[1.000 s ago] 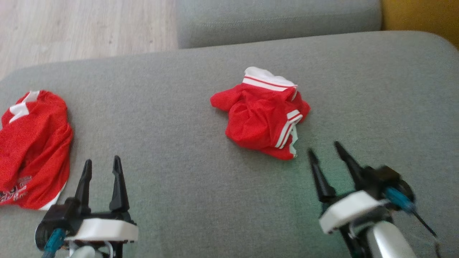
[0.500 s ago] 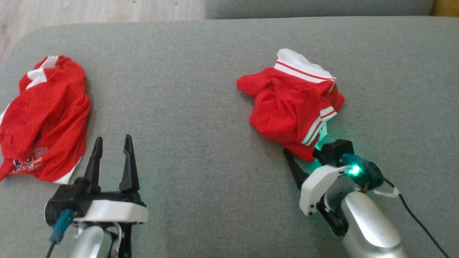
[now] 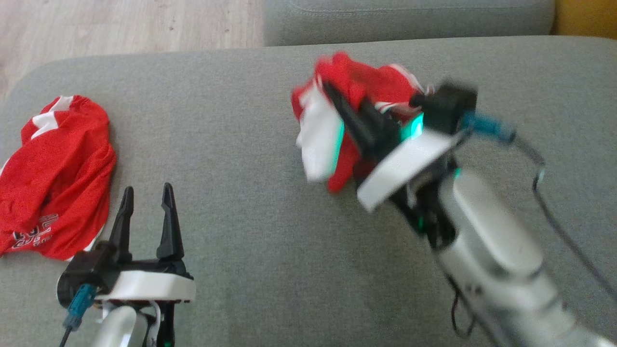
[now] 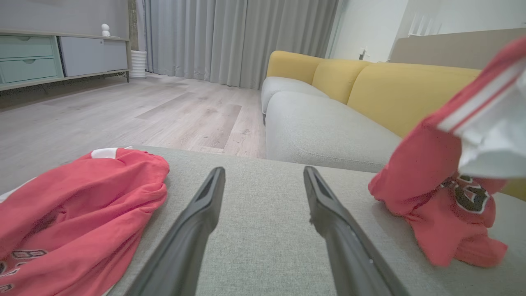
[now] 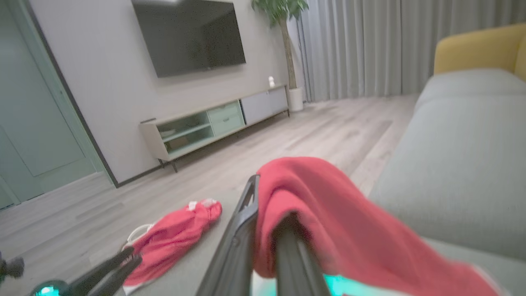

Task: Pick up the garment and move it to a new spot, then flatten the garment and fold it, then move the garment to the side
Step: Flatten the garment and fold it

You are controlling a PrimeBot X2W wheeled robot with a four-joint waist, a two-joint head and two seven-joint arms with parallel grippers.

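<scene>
Within right gripper (image 3: 333,92), red garment (image 3: 368,82)

A home living room: a wall-mounted television (image 5: 189,37) above a low cabinet (image 5: 213,123), floor-length grey curtains (image 4: 238,41), a potted plant (image 5: 281,8), pale wooden floor (image 4: 123,111), and a yellow-and-grey sofa (image 4: 328,131).

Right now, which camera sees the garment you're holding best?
Left wrist view: the garment hangs sharp, stripes and print showing, partly cut off. Head view blurs it behind the right gripper. Right wrist view sees red cloth on the fingers.
</scene>
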